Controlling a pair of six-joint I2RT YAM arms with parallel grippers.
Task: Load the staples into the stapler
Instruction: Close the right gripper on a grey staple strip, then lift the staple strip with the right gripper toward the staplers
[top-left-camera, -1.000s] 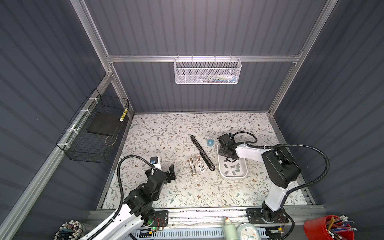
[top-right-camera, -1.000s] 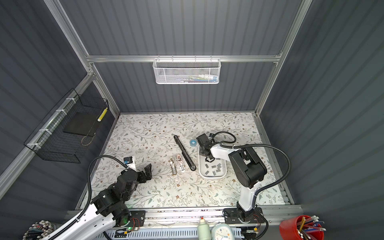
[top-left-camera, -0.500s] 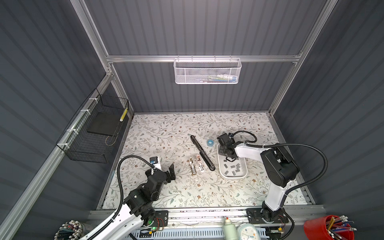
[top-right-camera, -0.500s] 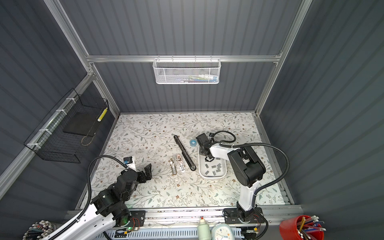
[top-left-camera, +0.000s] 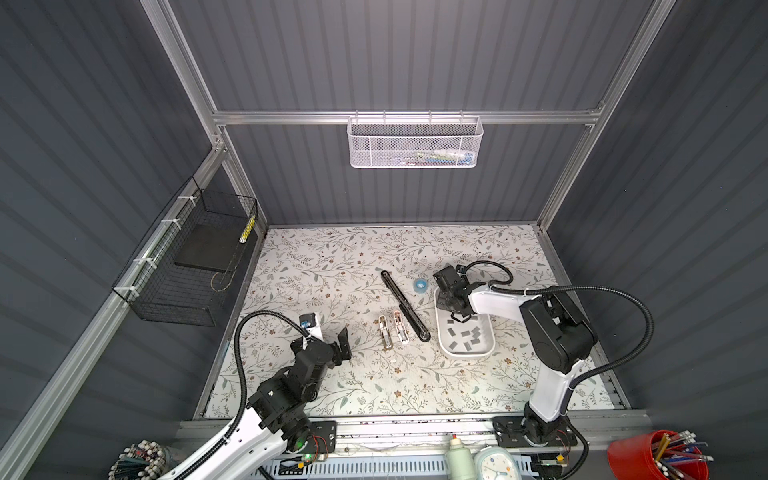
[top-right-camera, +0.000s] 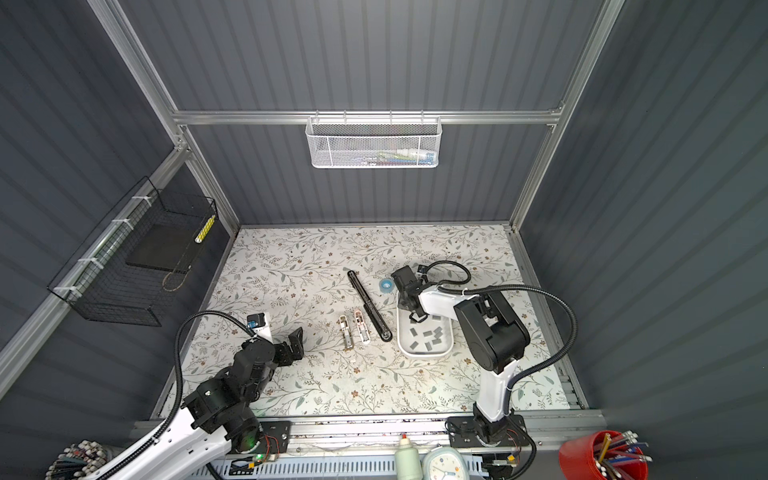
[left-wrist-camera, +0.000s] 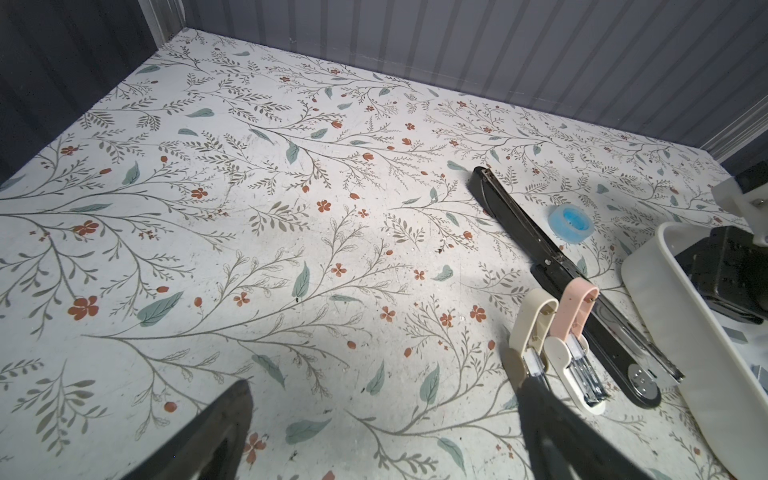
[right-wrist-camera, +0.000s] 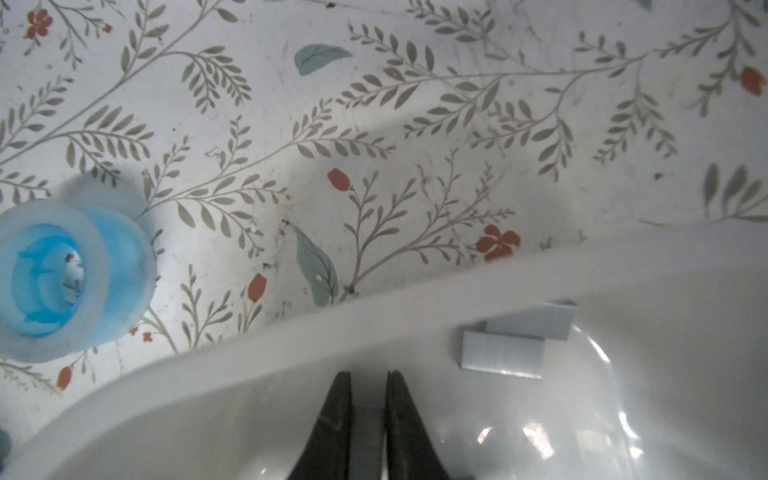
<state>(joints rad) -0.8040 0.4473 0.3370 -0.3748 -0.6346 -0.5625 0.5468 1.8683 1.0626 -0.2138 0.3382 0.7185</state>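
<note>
The black stapler (top-left-camera: 405, 305) lies opened out flat at mid-table, also in the left wrist view (left-wrist-camera: 582, 299). To its right a white tray (top-left-camera: 441, 332) holds several loose grey strips of staples (top-left-camera: 465, 336). My right gripper (top-left-camera: 459, 318) reaches down into the tray's far end. In the right wrist view it (right-wrist-camera: 368, 376) is shut on one strip of staples (right-wrist-camera: 368, 436), with two more strips (right-wrist-camera: 503, 355) beside it. My left gripper (top-left-camera: 343, 345) is held raised at the left of the table. It (left-wrist-camera: 386, 384) is open, with only bare table between its fingers.
A beige small stapler (top-left-camera: 385, 331) and a pink one (top-left-camera: 400, 328) lie open just left of the black stapler. A blue tape roll (top-left-camera: 420, 285) stands just left of the tray's far end. A black wire basket (top-left-camera: 187, 266) hangs on the left wall and a white mesh basket (top-left-camera: 415, 145) at the back.
The right gripper's jaws have closed on a strip of staples in the tray. The left arm has not moved.
</note>
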